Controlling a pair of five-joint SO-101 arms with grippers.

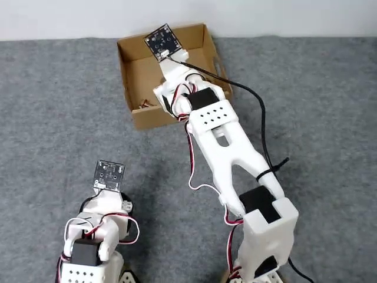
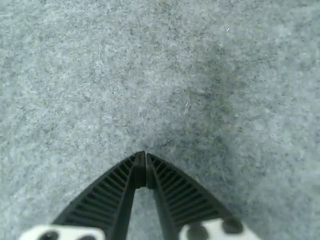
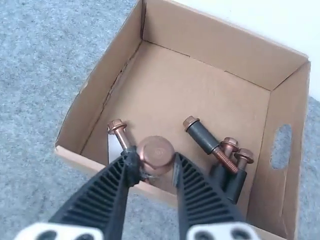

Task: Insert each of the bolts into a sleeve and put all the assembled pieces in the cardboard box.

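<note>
My right gripper (image 3: 152, 164) is slightly open and opening, with a bolt's round copper head (image 3: 156, 154) at its fingertips, above the near wall of the cardboard box (image 3: 225, 55). Inside the box lie several copper bolts in black sleeves: one (image 3: 119, 131) beside the gripper's finger, one (image 3: 202, 135) in the middle, two (image 3: 235, 162) against the wall with the handle hole. In the high view the right arm (image 1: 218, 118) stretches over the box (image 1: 126, 76) and hides most of its inside. Over bare grey carpet, my left gripper (image 2: 145, 161) is shut with nothing in it.
Grey carpet (image 1: 59, 118) covers the table around the box. The left arm (image 1: 103, 206) sits at the near left, well apart from the box. A black cable (image 1: 259, 112) runs along the right arm.
</note>
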